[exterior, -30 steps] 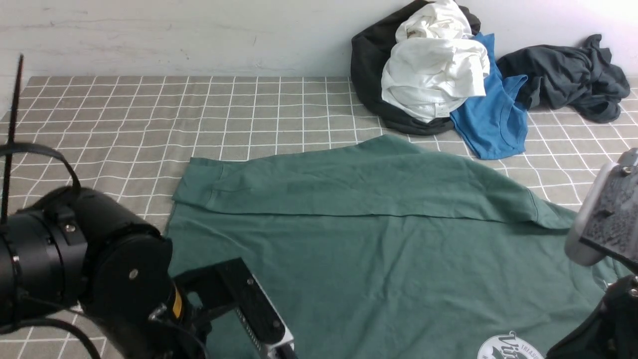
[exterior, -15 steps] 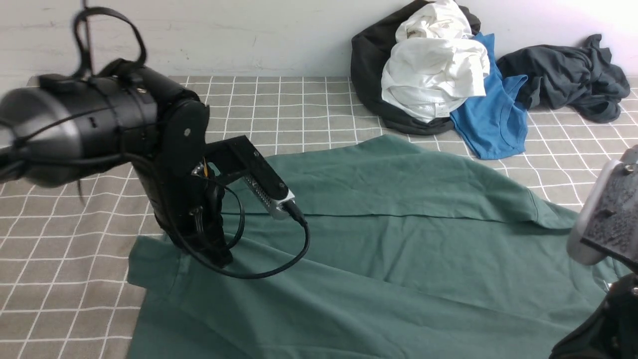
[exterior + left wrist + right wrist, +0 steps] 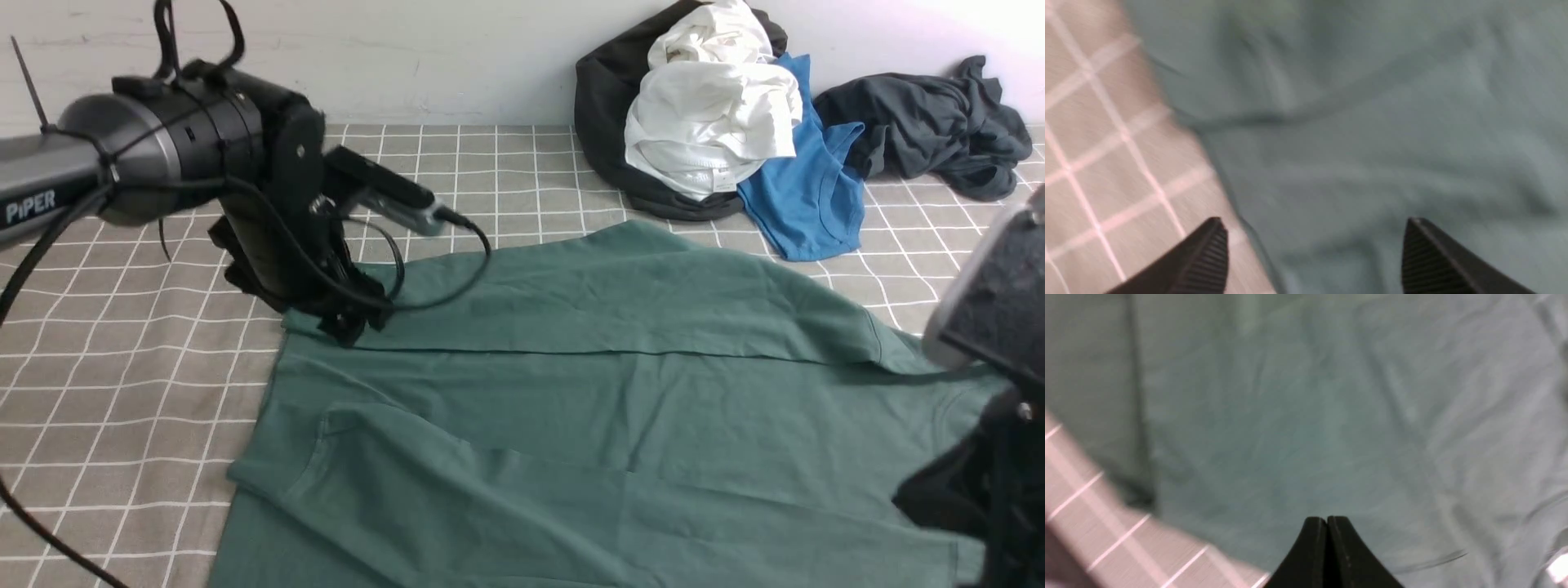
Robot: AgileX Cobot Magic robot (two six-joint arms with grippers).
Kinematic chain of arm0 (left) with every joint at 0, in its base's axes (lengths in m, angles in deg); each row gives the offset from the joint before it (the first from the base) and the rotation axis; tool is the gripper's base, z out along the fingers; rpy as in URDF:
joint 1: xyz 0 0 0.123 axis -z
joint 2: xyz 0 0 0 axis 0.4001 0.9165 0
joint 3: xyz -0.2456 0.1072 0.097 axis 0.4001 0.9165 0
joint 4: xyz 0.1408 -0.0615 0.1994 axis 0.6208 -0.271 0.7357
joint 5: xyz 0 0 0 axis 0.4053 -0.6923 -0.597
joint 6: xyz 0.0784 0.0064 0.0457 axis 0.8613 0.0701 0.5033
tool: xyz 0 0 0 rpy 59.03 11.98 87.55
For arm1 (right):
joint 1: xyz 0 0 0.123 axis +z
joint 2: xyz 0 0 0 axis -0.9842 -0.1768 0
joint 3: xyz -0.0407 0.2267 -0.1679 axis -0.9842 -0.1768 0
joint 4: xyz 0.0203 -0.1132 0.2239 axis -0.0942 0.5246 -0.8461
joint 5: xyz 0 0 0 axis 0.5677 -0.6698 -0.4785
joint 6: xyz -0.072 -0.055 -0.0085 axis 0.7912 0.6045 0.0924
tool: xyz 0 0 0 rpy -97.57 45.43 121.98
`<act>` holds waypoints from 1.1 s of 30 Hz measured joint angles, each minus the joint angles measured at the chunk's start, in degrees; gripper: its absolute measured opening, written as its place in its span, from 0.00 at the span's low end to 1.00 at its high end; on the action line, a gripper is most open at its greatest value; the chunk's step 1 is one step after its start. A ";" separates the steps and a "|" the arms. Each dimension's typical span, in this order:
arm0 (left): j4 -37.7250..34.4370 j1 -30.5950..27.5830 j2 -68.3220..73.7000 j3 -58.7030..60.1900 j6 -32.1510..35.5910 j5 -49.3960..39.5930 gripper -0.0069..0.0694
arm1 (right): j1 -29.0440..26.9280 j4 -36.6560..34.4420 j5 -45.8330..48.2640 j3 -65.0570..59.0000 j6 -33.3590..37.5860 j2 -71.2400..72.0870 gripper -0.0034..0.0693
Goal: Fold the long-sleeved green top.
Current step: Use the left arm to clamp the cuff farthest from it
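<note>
Nearest me, my right hand (image 3: pixel 1327 522) hangs over the near right side of the top (image 3: pixel 620 441). Its tips are pinched together with no cloth between them that I can see, so it's carrying nothing. The top lies spread across the middle of the bench (image 3: pixel 122 392), and its near part is kinda messy, with a loose flap lying over the body in slanted wrinkles. Further back, the far edge is turned over toward me along a pretty straight crease. My left hand (image 3: pixel 1314 228) hangs above the far left corner of that strip, jaws wide with nothing in them, one tip about at the top's edge and the other over green. Way back by the wall is the pile (image 3: pixel 702 122) of other clothes, with a blue tee (image 3: pixel 808 196) lying near the top's far edge. What worries me is the left hand getting too low on that corner, since pulling off sideways could snag the strip and drag the crease open. Folding over the rumpled near flap would lock the wrinkles in, and a shallow pinch might grab just one layer.
</note>
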 joint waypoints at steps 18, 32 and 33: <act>-13.77 -5.62 17.95 -17.87 4.09 -2.62 0.78 | 0.00 5.27 -4.08 2.93 -5.21 -9.59 0.03; -12.08 -5.65 19.02 -18.12 6.52 -3.08 0.31 | 0.00 5.27 -5.06 2.93 -5.21 -9.59 0.03; -12.03 -5.69 19.02 -18.12 6.52 -3.08 0.26 | 0.00 5.27 -5.06 2.93 -5.21 -9.59 0.03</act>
